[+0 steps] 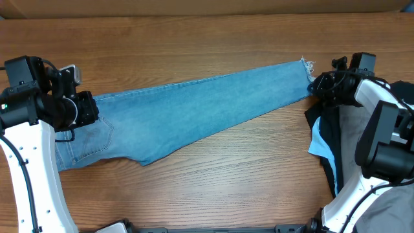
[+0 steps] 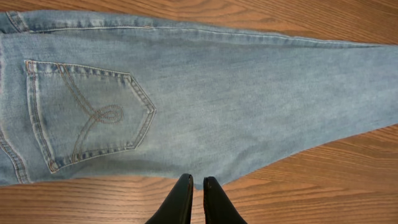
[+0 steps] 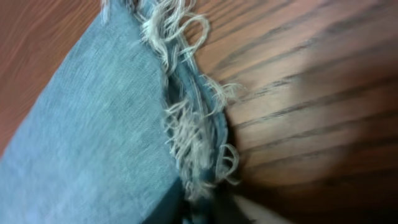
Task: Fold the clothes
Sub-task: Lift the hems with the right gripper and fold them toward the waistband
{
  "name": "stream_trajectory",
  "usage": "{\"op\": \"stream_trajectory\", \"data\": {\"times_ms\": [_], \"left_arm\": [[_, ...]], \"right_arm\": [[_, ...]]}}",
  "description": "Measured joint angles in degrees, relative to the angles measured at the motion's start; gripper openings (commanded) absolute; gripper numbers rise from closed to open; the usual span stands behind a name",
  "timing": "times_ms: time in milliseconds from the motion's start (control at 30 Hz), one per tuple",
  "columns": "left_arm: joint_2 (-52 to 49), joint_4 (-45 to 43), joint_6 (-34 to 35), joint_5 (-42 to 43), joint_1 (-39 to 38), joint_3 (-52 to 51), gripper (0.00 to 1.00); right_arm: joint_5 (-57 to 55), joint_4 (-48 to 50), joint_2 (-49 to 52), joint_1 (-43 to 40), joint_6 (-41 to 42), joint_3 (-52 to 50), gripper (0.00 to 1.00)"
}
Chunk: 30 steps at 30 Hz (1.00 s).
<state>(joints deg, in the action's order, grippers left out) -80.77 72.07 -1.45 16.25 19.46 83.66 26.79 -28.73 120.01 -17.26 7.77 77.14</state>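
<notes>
Across the brown wooden table (image 1: pixel 213 178), the jeans (image 1: pixel 194 107) lie flat with legs stacked. They run from the left pincer (image 2: pixel 195 186) above the waist end to the right pincer (image 1: pixel 314 86) at the frayed hem (image 3: pixel 186 124).

Left pincer: fingers (image 2: pixel 179 202) pressed together, tips high above the jeans' waist end, short of the back pocket (image 2: pixel 87 115). Cloth between them is not discernible.

Right pincer: hard against the hem; whether it grips cannot be told.

Bare wood lies open along both long sides of the jeans. Behind the right pincer, a heap of dark and pale-blue cloth (image 1: pixel 326 120) crowds the table end.
</notes>
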Motion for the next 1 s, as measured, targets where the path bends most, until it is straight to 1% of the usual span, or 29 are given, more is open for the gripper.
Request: {"op": "stream_trajectory", "data": {"times_ms": [133,333,433,633,733,833,1000], "left_arm": [[0.0,0.2,0.0,0.0,0.0,0.0,0.11],[0.0,0.2,0.0,0.0,0.0,0.0,0.12],[0.0,0.6,0.0,0.0,0.0,0.0,0.15],[0.0,0.7,0.0,0.0,1.1,0.0,0.16],[0.0,1.0,0.7,0.0,3.5,0.8,0.19],[0.0,2.6,1.6,0.0,7.1,3.7,0.22],[0.0,5.0,2.4,-0.1,13.6,9.9,0.24]], "right_arm": [[-0.7,-0.5,0.1,-0.1,0.0,0.2,0.04],[-1.9,-8.5,-0.4,-2.3,1.1,4.3,0.04],[-3.4,-13.6,-3.9,-5.4,1.7,8.2,0.04],[-5.2,-18.0,-15.8,-9.2,0.2,15.9,0.04],[-4.5,-18.2,-22.0,-8.1,-0.4,17.9,0.04],[-3.3,-18.3,-26.8,-4.9,-0.6,18.4,0.04],[-2.5,-18.4,-30.6,4.0,-0.3,18.4,0.04]]}}
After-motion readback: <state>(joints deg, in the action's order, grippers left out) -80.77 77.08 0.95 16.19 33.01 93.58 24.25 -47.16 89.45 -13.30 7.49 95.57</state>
